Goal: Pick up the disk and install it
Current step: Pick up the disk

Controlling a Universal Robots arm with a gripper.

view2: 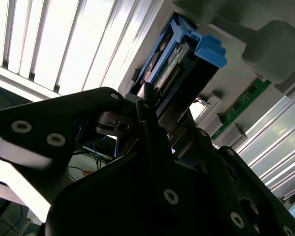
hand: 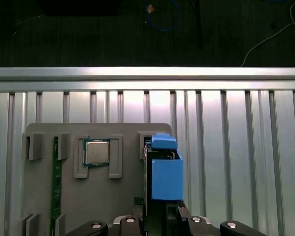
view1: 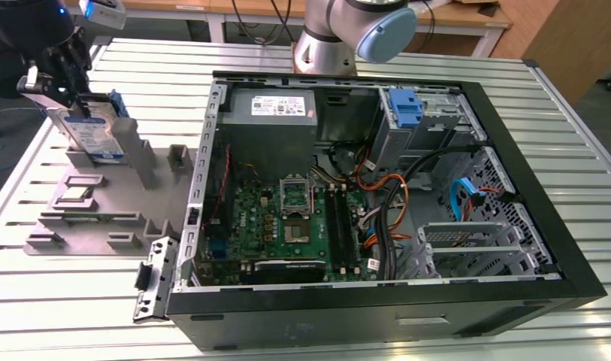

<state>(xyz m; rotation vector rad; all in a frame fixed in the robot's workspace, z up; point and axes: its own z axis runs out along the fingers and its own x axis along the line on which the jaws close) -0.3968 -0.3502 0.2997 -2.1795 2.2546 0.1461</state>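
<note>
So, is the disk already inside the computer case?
No, the disk stands upright in the grey holder, outside the computer case.

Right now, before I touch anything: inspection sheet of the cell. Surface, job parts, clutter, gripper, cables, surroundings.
Surface: ribbed metal table carrying a grey tray and an open computer case.
Job's things: disk stands on edge in a slot of the tray, not yet in the case.
Clutter: processor chip and memory stick seated in the tray; blue bracket in the case's drive bay.
Gripper: gripper is closed on the disk's top edge.
Cables: orange, black and blue leads loose inside the case, none across the tray.
Surroundings: arm base on the table beyond the case; wooden benches past the table.
</note>
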